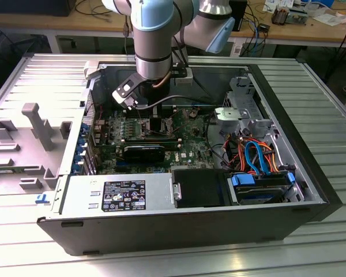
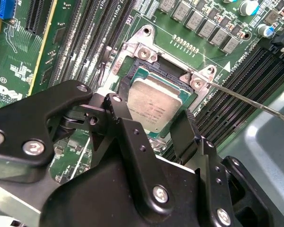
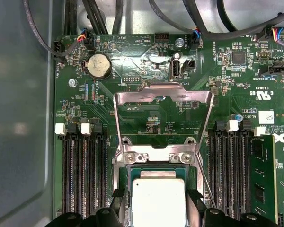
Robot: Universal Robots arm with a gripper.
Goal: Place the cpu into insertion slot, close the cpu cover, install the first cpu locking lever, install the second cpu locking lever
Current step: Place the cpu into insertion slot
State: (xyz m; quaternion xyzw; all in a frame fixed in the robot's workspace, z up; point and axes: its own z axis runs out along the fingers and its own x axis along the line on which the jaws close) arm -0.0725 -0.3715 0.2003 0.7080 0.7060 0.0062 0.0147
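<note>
The cpu (image 3: pixel 158 201) lies flat in the insertion slot (image 2: pixel 144 71) on the green board (image 3: pixel 132 101), inside the open computer case (image 1: pixel 277 190). The gripper (image 2: pixel 156 127) hovers just above it, fingers (image 2: pixel 120 116) spread to either side of the chip, gripping nothing. The cpu cover (image 3: pixel 163 94) stands swung open behind the socket, its window showing bare board.

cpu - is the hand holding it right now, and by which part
Cannot be told: the hand straddles the cpu, a finger by each of two opposite edges, but contact isn't visible.
</note>
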